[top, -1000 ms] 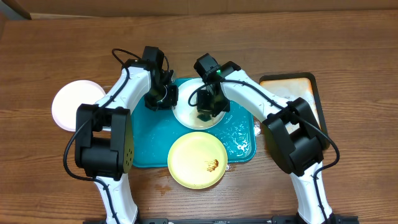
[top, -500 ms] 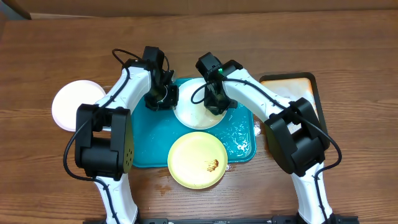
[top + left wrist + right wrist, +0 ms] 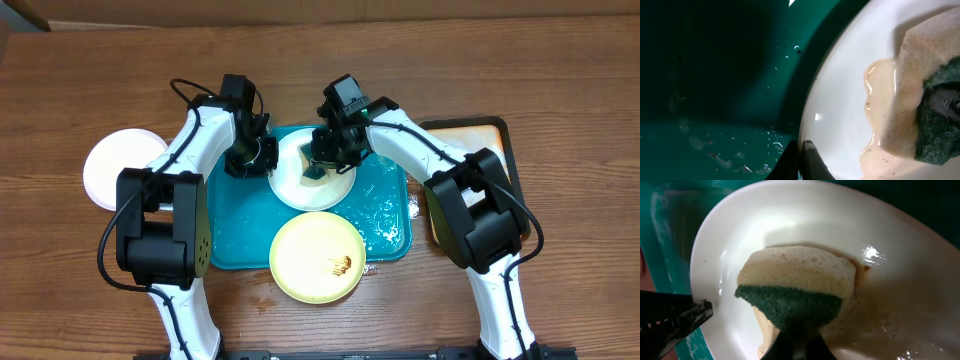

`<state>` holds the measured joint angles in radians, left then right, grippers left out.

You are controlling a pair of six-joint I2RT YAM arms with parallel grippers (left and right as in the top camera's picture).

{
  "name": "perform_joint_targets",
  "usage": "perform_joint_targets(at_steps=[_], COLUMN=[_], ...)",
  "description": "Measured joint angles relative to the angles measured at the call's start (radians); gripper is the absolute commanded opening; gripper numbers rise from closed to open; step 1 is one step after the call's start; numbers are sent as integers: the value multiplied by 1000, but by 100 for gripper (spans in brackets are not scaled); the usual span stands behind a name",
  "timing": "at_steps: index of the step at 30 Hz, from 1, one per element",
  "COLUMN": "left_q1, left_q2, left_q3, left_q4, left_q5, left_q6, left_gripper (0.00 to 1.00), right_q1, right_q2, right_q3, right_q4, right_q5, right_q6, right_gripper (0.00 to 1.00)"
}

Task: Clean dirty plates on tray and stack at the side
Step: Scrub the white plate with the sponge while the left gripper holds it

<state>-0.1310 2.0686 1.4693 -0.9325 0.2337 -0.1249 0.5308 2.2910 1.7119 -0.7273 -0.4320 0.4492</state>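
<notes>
A white plate (image 3: 335,185) lies at the back of the teal tray (image 3: 240,230), smeared with brownish soapy water. My left gripper (image 3: 268,160) is shut on its left rim; in the left wrist view the jaws (image 3: 802,152) pinch the plate (image 3: 845,90) edge over the tray (image 3: 715,75). My right gripper (image 3: 316,170) is shut on a yellow-and-green sponge (image 3: 795,285), pressed onto the plate (image 3: 890,245). A pale yellow-green plate (image 3: 317,257) with a brown smear overhangs the tray's front edge. Another white plate (image 3: 118,168) sits on the table at the left.
A tan tray with a black rim (image 3: 470,140) stands at the right, partly under the right arm. Foam and water pool on the teal tray's right side (image 3: 385,215). Bare wooden table lies in front and at the far left.
My right gripper has dragged the sponge from the plate's right part toward its left. The left gripper and the plate have shifted slightly left.
</notes>
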Motion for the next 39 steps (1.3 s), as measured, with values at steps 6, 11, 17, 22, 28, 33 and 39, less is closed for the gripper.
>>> perform_joint_targets(at_steps=[6,11,17,22,28,33,39], left_q1=[-10,-29,-28,-26,-24,-24,-24], left_q2=[0,0,0,0,0,0,0], left_q3=[0,0,0,0,0,0,0], left_q4=[-4,-6,-10,-5,19,31,31], left_q5=[18,33,32,32,37,48,54], left_q6=[0,0,8,25,30,31,31], left_gripper=[4,4,24,38,45,42,45], right_q1=[21,42,42,42,42,41,41], right_q2=[-14,-34,-42,-42,-42,-42,-42], right_q3=[20,31,31,31,31,31,31], right_q4=[-134,-254,-293,-298,-309,-310,-311], right_q5=[133,344,485,532,584,594,594], right_q6=[71,110,119,119,119,114,106], right_gripper=[4,4,4,4,4,4,4])
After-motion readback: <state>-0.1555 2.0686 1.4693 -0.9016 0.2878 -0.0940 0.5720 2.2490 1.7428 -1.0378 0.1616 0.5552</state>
